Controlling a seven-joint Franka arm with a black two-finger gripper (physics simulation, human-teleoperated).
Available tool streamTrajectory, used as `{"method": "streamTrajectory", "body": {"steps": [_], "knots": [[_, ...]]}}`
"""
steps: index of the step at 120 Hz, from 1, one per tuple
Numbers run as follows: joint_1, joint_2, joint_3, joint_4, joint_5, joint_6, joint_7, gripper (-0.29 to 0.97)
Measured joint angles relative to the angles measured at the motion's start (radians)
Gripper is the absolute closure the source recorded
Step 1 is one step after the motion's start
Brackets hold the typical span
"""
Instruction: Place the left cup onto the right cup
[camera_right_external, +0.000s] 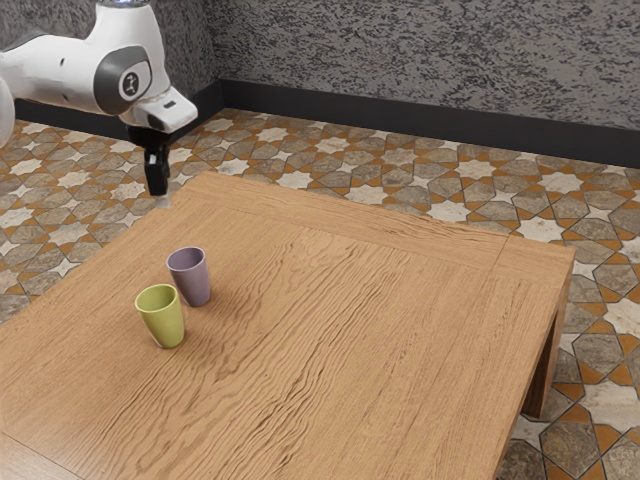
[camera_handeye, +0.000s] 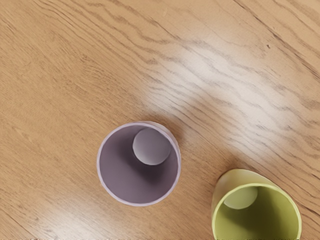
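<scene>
Our white arm (camera_right_external: 70, 60) comes in from the exterior view's upper left, and the jaws hang pointing down over the far part of the tabletop (camera_right_external: 380, 330), near its edge. They are edge-on to that camera, so we cannot tell whether they stand wide or narrow. Nothing is held in them.

The two cups stand upright, mouths up, on the tabletop towards the exterior view's left side. The green cup (camera_right_external: 161, 315) is at the exterior view's left and closer to that camera. The purple cup (camera_right_external: 189, 276) stands just beside it, a little farther back. Both lie well below the jaws and well apart from them, on the near side.

From the wrist view we look down into the purple cup (camera_handeye: 116, 176) and the green cup (camera_handeye: 260, 217). Both are empty, with a narrow strip of bare wood between them. Beyond the tabletop lie a patterned tile floor (camera_right_external: 420, 170) and a rough grey wall (camera_right_external: 430, 50).
</scene>
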Motion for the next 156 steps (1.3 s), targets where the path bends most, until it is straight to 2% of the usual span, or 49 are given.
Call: {"method": "streamTrajectory", "body": {"steps": [54, 156], "knots": [[0.03, 0.082, 0.0, -0.014, -0.024, 0.095, 0.063, 0.0], [0.071, 0.24, 0.008, 0.042, -0.07, 0.163, 0.195, 0.0]]}}
